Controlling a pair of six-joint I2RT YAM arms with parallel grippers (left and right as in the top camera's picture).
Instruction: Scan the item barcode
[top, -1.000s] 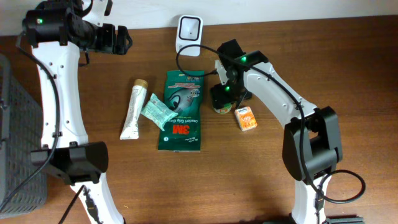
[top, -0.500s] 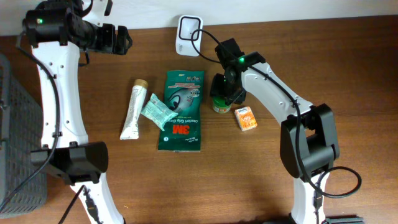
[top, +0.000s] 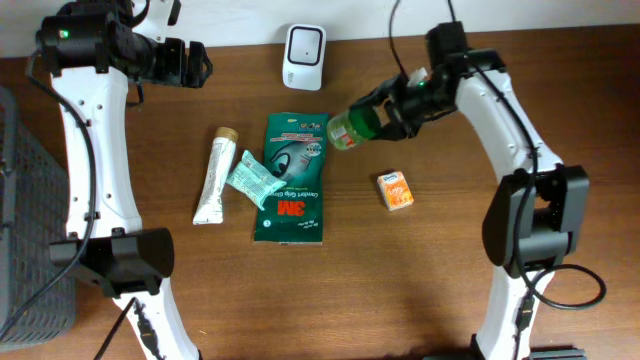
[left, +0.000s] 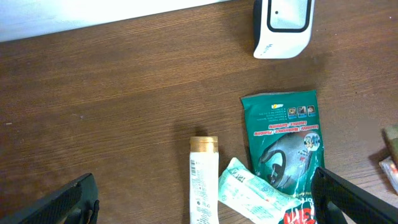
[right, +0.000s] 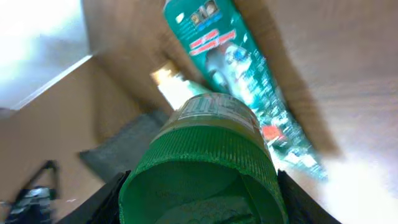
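Fingers (right: 107, 204) grip jar (right: 214, 115); cap (right: 199, 183) ribbing visible right wrist only.

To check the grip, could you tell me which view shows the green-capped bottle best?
Overhead: the whole green-capped bottle shows, held sideways by the right gripper. The right wrist view gives only a blurred close-up of its cap end; the left wrist view shows none clearly.

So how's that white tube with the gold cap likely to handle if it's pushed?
The white tube looks flattened at its wider crimped end, so it probably slides rather than rolls. Its body seems soft and may dent under a squeeze.
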